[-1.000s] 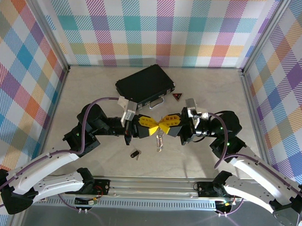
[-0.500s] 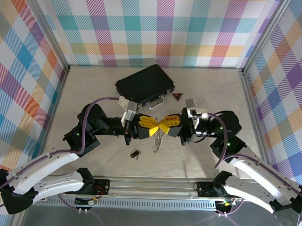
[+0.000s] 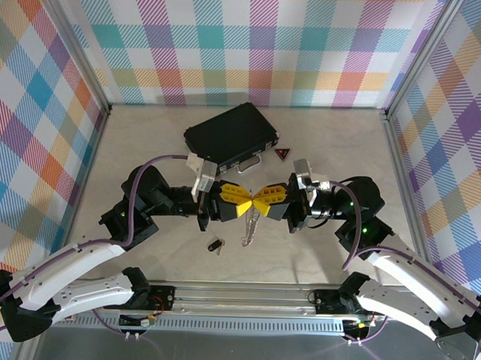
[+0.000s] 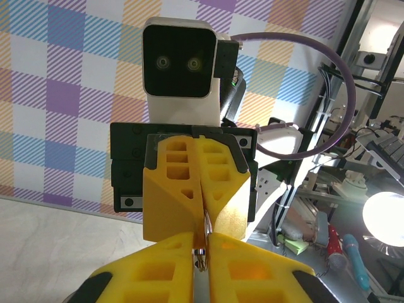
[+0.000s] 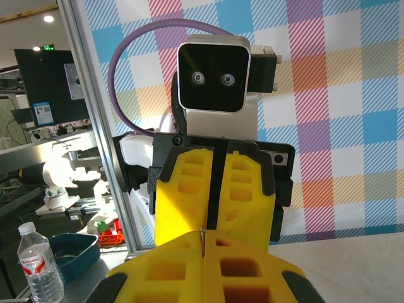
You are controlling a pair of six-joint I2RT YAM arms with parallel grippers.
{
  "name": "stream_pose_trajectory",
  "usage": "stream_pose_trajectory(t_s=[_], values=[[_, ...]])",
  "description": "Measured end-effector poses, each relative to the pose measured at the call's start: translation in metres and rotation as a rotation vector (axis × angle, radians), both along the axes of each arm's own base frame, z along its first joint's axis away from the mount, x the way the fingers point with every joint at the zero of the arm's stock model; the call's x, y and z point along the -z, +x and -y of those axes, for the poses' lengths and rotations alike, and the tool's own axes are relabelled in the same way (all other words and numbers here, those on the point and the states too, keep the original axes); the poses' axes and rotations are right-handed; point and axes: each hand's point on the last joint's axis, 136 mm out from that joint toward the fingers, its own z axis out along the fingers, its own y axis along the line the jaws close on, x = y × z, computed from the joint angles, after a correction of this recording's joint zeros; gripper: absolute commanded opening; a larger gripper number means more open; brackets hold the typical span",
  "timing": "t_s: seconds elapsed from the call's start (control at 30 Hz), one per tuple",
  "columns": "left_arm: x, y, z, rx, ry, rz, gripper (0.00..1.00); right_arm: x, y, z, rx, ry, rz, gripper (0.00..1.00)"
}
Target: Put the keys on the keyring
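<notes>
Above the table's middle, my left gripper (image 3: 245, 205) and right gripper (image 3: 263, 200) meet tip to tip. The right one is shut and the left one is closing on the keyring, whose thin silvery pieces (image 3: 251, 225) dangle below the yellow fingers. In the left wrist view a shiny metal loop (image 4: 202, 252) sits in the narrow gap of my left gripper (image 4: 201, 260) and runs into the right one's tips. In the right wrist view a thin metal edge (image 5: 202, 235) shows between the closed pads of my right gripper (image 5: 203, 245). One of the keys (image 3: 214, 245), dark-headed, lies on the table below the left gripper.
A black case (image 3: 233, 134) with a silver handle lies behind the grippers. A small red-and-black triangle (image 3: 284, 154) sits to its right. Checked walls close in the table on the left, right and back.
The dangling silvery pieces have swung from hanging straight down to slanting down-left. Both grippers have stayed at about the same height. The key on the table has not moved.
</notes>
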Motion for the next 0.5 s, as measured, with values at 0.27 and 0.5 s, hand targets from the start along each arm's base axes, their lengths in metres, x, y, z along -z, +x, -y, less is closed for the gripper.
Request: stream_pose_trajectory(t_s=[0.27,0.5], values=[[0.0,-0.001,0.0,-0.001,0.001,0.025,0.0,0.0,0.0,0.0,0.0,0.0,-0.002,0.0],[0.009,0.001,-0.001,-0.022,0.083,0.067,0.0,0.011,-0.001,0.001,0.01,-0.054,-0.017,0.27]])
